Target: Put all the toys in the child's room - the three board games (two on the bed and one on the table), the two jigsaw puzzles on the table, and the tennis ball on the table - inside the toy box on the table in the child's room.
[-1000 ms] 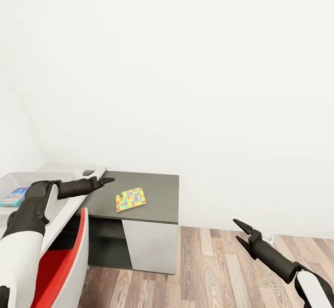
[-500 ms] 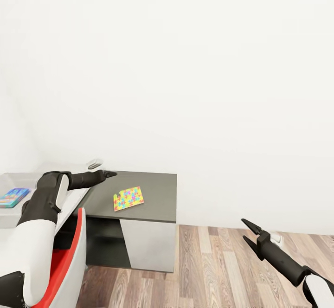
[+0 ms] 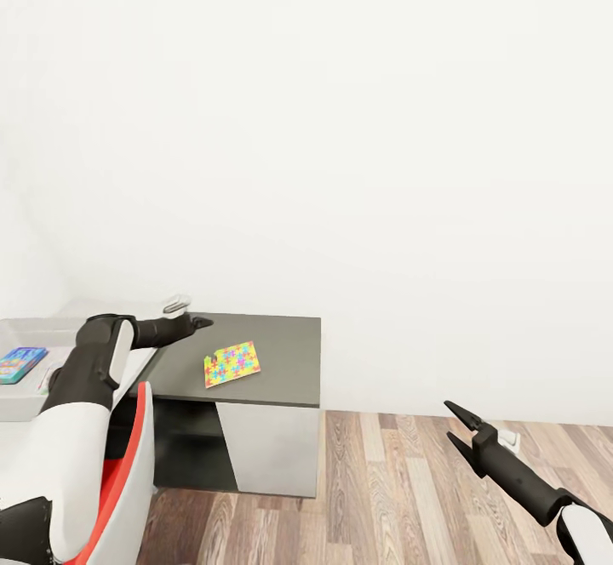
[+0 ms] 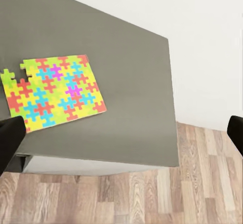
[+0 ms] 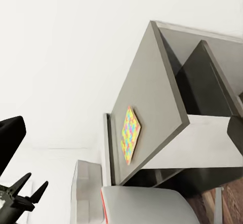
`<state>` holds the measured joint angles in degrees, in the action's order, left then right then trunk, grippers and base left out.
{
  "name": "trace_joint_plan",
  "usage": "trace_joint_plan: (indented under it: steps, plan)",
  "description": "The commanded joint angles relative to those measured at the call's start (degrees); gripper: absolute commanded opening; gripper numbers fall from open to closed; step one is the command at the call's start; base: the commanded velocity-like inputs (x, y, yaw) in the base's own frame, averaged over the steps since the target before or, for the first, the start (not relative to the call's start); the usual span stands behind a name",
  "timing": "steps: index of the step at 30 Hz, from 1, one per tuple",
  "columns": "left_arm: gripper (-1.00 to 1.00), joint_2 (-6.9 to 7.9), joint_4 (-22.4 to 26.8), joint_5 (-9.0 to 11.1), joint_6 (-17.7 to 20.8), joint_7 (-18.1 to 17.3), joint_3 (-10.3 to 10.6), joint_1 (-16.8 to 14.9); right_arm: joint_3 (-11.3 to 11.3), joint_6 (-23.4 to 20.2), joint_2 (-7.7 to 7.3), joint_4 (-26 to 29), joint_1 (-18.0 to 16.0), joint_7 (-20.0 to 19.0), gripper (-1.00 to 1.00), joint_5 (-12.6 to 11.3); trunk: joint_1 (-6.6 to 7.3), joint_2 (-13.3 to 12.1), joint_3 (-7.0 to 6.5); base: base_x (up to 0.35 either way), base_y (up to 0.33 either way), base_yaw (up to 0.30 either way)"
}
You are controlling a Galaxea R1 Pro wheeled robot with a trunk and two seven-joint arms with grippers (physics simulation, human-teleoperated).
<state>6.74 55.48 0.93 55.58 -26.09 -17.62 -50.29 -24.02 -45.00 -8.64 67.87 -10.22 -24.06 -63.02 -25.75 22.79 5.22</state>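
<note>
One jigsaw puzzle [image 3: 232, 364], two open-fingered tools

Left tool [image 3: 201, 322] reaching forward, right tool [image 3: 456, 427] low — both parted

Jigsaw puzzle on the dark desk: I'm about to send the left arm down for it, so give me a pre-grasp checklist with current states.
1. Left gripper open: ok, fingers apart at the wrist view's edges.
2. Jigsaw puzzle lying flat, nothing on it: ok.
3. Gripper above the puzzle: not ok, it hangs in the air short of it.
4. Toy box within reach: cannot tell.
5. Right gripper out of the way: ok, over the floor.
</note>
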Motion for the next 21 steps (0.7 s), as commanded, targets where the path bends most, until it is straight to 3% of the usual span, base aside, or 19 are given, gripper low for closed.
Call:
trace_joint_plan:
  steps: [1, 9, 13, 15, 21]
  plan:
    - [1.00, -0.11, 0.1, 0.2, 0.3, 1.2, -0.1, -0.1, -0.1, -0.4, 0.05, 0.0, -0.1, -0.1, 1.00, 0.0, -0.04, 0.1, 0.13, 0.000, 0.000, -0.001]
    - [1.00, -1.63, 0.0, -0.1, -0.3, 4.9, -0.2, -0.1, 0.3, -0.3, 0.48, 0.1, -0.1, -0.1, 1.00, 0.1, -0.04, 0.1, 0.13, 0.039, 0.000, 0.000]
    - [1.00, -3.70, -0.2, 0.2, -3.3, 11.5, -0.2, -0.1, 0.2, -0.2, 0.47, 0.2, -0.1, -0.1, 1.00, 0.1, -0.04, 0.1, 0.32, 0.253, 0.000, 0.000]
    - [1.00, -5.54, -0.2, 0.4, -4.7, 16.3, -0.2, -0.1, 0.3, -0.1, 0.59, 0.2, -0.1, 0.0, 1.00, 0.1, -0.04, 0.1, 0.48, 0.239, 0.000, 0.000]
    - [1.00, -7.63, -0.2, 0.5, -5.8, 21.1, -0.2, -0.1, 0.3, 0.0, 0.67, 0.2, -0.1, 0.0, 1.00, 0.2, -0.04, 0.1, 0.66, 0.079, 0.000, 0.000]
